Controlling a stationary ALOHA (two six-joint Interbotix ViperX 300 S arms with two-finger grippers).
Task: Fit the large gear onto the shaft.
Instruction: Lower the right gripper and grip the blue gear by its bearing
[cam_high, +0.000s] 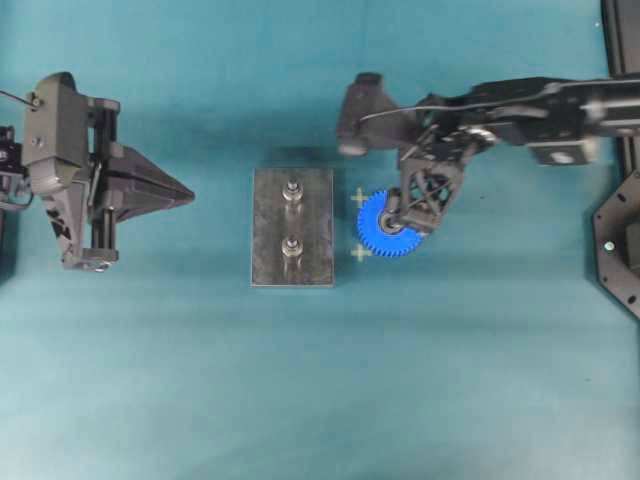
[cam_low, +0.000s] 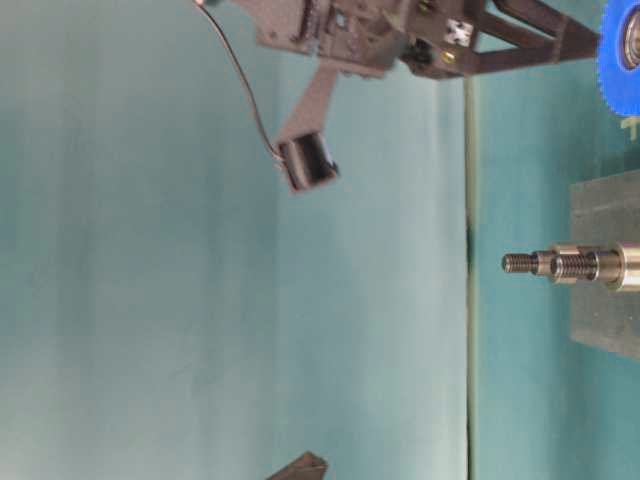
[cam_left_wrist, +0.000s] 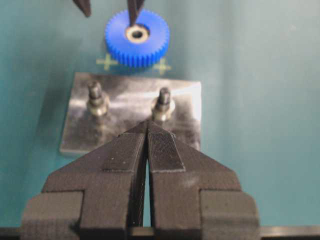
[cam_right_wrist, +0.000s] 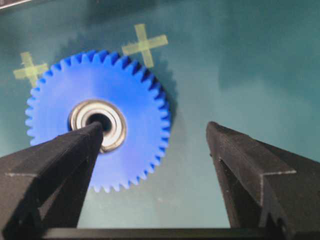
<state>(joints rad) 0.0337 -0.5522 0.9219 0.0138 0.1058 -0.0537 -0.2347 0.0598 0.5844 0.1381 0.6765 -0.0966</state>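
Note:
The large gear, bright blue with a silver bearing hub, lies flat on the teal mat just right of the dark grey plate. Two identical shafts stand on the plate: the far one and the near one. My right gripper is open over the gear. In the right wrist view one fingertip is at the hub hole of the gear and the other is outside the rim. My left gripper is shut and empty, left of the plate. It also shows in the left wrist view.
Two yellow tape crosses mark the mat beside the gear. A dark fixture stands at the right edge. In the table-level view, the right arm hangs over the gear.

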